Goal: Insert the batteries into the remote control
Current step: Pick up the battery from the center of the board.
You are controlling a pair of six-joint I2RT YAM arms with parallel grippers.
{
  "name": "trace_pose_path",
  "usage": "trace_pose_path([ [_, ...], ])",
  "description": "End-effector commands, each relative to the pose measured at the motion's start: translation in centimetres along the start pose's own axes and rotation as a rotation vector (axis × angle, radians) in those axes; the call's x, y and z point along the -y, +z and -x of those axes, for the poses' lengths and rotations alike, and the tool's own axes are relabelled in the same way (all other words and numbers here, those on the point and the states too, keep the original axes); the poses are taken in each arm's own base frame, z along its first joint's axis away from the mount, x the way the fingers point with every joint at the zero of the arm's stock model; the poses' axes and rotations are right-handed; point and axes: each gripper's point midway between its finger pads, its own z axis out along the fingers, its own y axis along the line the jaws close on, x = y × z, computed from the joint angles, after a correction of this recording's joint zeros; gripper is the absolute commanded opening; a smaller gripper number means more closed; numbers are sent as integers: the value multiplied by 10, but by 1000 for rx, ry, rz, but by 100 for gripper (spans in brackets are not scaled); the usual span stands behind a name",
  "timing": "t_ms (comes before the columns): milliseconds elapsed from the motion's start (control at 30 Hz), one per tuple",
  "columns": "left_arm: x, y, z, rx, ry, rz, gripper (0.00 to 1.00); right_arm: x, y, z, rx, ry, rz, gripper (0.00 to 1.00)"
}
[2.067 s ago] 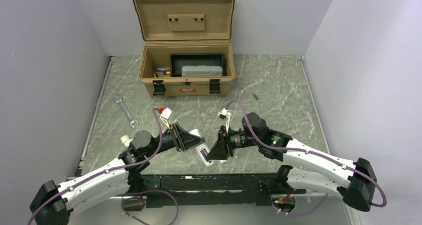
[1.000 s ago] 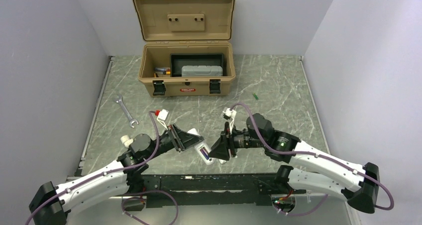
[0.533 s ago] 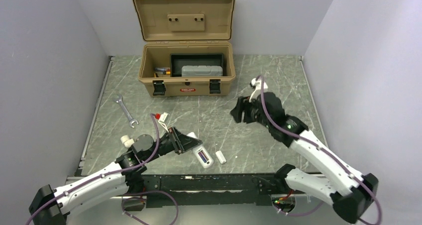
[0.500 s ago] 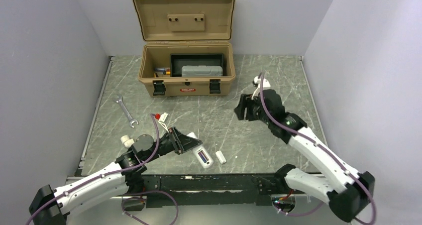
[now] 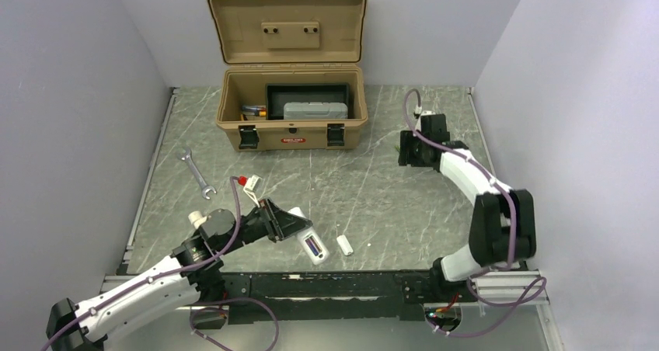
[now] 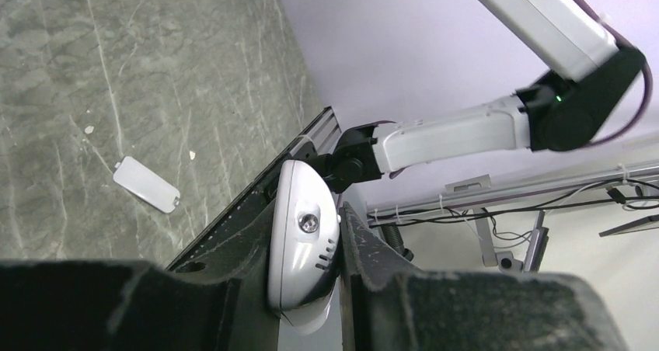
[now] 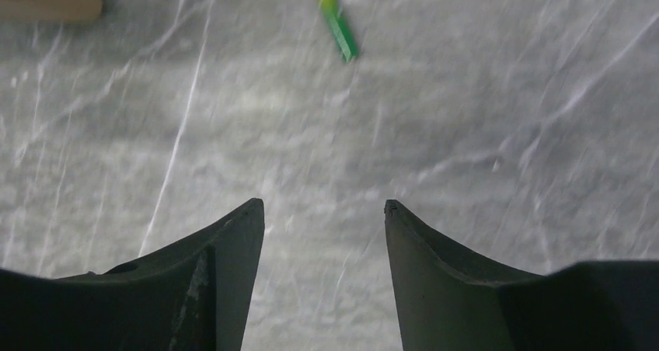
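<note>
Left claw (image 6: pixel 305 277): clamped on smooth, white, rounded remote control (image 6: pixel 303 219).
Right claw (image 7: pixel 322 211): agape, empty; slim green battery (image 7: pixel 338 26) at 12 o'clock on veined grey table (image 7: pixel 505 133).

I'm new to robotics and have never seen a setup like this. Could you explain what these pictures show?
These are two robot arms bolted to a table, each ending in a two-finger gripper. The wide picture looks down from above and behind them. The other two come from cameras on the wrists. The left gripper is shut on a white remote. The right gripper hangs open, holding nothing, near a green battery lying on the table. Also there: an open toolbox, a wrench and a small white tab.
</note>
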Motion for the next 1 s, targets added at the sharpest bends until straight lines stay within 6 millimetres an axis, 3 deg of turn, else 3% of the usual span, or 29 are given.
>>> trace_pose_path([
  [0, 26, -4, 16, 49, 39, -57, 0, 10, 23, 46, 76, -81, 54, 59],
  [167, 25, -3, 12, 29, 20, -67, 0, 0, 49, 55, 90, -140, 140, 57],
  [400, 28, -4, 13, 28, 27, -63, 0, 0, 85, 52, 33, -136, 156, 57],
  [600, 28, -5, 16, 44, 21, -60, 0, 10, 104, 50, 7, -137, 107, 54],
  [967, 31, -5, 17, 44, 11, -66, 0, 11, 119, 38, -62, -143, 113, 33],
])
